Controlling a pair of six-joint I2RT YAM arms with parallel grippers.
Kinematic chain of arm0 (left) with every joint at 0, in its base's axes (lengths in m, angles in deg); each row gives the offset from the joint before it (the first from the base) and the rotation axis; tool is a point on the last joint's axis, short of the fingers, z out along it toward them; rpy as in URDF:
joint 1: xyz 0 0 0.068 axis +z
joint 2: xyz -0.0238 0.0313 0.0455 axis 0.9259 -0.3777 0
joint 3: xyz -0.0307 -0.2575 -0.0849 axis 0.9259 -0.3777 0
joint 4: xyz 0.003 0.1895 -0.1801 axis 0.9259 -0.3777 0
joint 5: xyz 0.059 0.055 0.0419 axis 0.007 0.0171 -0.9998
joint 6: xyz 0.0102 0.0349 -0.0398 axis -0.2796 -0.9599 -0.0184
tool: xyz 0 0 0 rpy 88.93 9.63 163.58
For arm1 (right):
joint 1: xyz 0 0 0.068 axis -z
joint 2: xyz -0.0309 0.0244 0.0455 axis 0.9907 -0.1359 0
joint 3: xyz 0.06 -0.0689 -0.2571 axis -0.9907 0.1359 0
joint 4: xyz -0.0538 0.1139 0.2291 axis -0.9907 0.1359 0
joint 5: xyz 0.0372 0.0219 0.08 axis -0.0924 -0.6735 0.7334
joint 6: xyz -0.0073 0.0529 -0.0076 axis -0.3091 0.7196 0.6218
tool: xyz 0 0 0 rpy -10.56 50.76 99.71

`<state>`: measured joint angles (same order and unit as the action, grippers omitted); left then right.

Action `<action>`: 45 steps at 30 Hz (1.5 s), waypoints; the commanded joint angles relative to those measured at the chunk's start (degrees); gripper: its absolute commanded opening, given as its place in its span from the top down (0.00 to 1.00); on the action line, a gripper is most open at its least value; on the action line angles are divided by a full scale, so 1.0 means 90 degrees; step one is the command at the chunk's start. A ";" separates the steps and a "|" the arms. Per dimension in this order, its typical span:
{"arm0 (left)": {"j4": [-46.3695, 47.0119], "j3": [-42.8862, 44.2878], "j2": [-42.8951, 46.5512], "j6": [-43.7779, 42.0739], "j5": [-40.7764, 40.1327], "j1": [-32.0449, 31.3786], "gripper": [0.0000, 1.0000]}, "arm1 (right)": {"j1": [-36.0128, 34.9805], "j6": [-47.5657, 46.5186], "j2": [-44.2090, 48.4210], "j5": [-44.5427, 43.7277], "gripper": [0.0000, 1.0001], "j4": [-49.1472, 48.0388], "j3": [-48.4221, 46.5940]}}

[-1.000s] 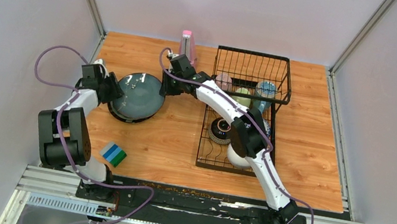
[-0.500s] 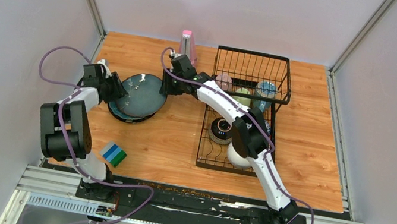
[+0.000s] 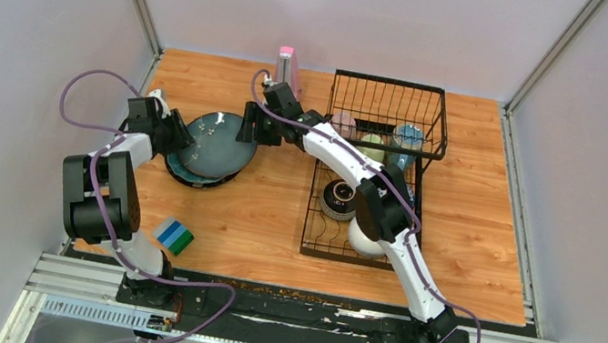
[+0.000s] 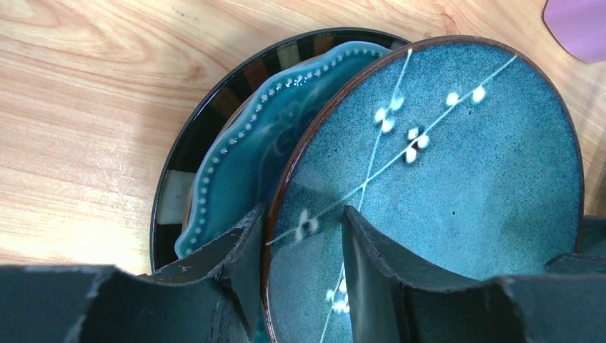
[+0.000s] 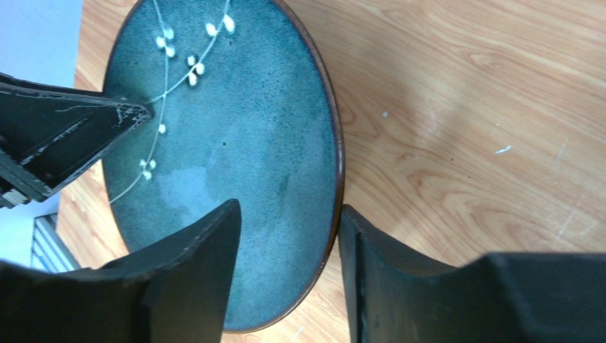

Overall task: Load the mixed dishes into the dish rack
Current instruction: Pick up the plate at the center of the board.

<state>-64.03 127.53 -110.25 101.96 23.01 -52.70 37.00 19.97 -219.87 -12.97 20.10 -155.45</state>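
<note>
A blue-grey plate [image 3: 217,144] with white flecks lies tilted on a stack of other plates, left of the dish rack [image 3: 393,82]. My left gripper [image 3: 175,135] is part open around its left rim. In the left wrist view one finger sits under the rim of the plate [image 4: 443,164] and the other presses on its face, my left gripper [image 4: 302,214] straddling the edge. At the plate's right rim my right gripper [image 3: 249,129] is open. Seen from the right wrist, the plate [image 5: 236,143] has one finger above it and one beside the rim, and my right gripper [image 5: 289,209] is not pinching it.
Under the plate lie a teal beaded plate [image 4: 243,136] and a dark striped dish [image 4: 193,136]. The rack holds mugs [image 3: 370,145], a dark brown bowl [image 3: 338,197] and a white bowl [image 3: 364,236]. A pink metronome [image 3: 287,66] stands behind; a striped block [image 3: 174,237] lies front left.
The plate still lies tilted on the stack. My right gripper has opened and let go of its rim. The left gripper is still around the left rim.
</note>
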 commanded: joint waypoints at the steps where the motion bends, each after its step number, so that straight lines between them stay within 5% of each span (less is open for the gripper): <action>1: 0.0099 -0.0018 -0.0162 0.0135 0.0649 -0.0253 0.52 | -0.0056 0.0413 0.0237 0.0921 0.41 -0.0716 -0.0230; 9: 0.0265 -0.0084 -0.0201 0.0225 0.0841 -0.0272 0.54 | -0.0049 0.0298 0.0052 0.1147 0.38 -0.0576 -0.0417; 21: 0.0264 -0.0095 -0.0148 0.0223 0.0846 -0.0273 0.54 | 0.0031 -0.0241 0.0477 -0.0076 0.38 0.0064 0.0005; 31: 0.0077 -0.0060 -0.0120 0.0187 0.0514 -0.0272 0.56 | 0.0050 -0.1020 0.1074 -0.0151 0.07 0.0242 0.0495; 38: -0.0088 -0.0016 -0.0090 0.0153 0.0222 -0.0272 0.57 | -0.0005 -0.1333 0.1196 -0.0595 0.05 0.0628 0.0614; 45: -0.0165 0.0049 -0.0140 0.0125 0.0121 -0.0270 0.57 | -0.0223 -0.1656 0.2292 -0.1061 0.07 0.0320 0.1912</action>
<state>-62.28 127.20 -111.15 103.75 26.11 -54.44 36.70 7.89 -207.96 -19.44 25.12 -143.23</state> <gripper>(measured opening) 0.437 0.938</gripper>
